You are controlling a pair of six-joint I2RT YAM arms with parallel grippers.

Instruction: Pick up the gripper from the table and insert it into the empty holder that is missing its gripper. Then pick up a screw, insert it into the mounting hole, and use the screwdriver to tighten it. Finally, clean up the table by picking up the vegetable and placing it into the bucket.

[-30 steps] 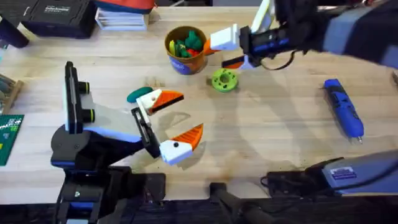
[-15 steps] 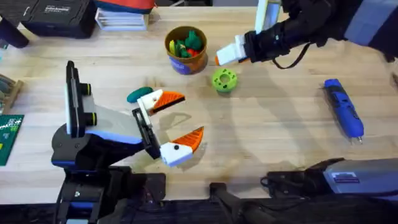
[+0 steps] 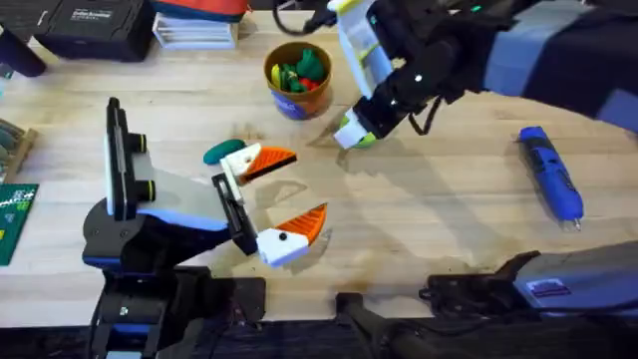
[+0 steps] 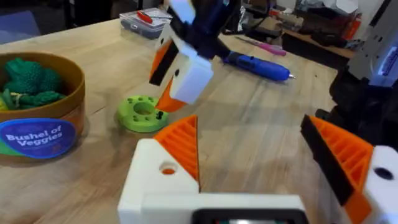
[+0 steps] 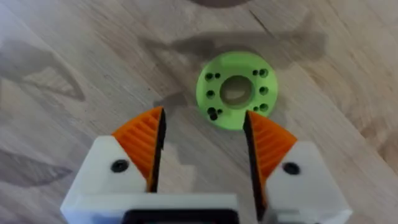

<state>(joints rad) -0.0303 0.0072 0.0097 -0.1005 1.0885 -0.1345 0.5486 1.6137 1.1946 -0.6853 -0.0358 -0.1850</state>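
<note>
the right gripper (image 5: 202,146), white blocks with orange ribbed pads, hangs half open and empty over the round lime-green plastic disc with holes (image 5: 237,91), upper centre of frame. the risk, i judge: closing here grabs that disc, not the teal-green oval toy vegetable (image 3: 218,153) at centre left. the left gripper (image 4: 267,155) is wide open, empty.

This looks like a robot lab or workshop. A pale wooden table (image 3: 449,209) holds robot arms. A black case (image 3: 90,25) sits at its far edge, and a green circuit board (image 3: 12,214) lies at one side. Behind, a bench (image 4: 311,15) is messy with tools and wires.
</note>
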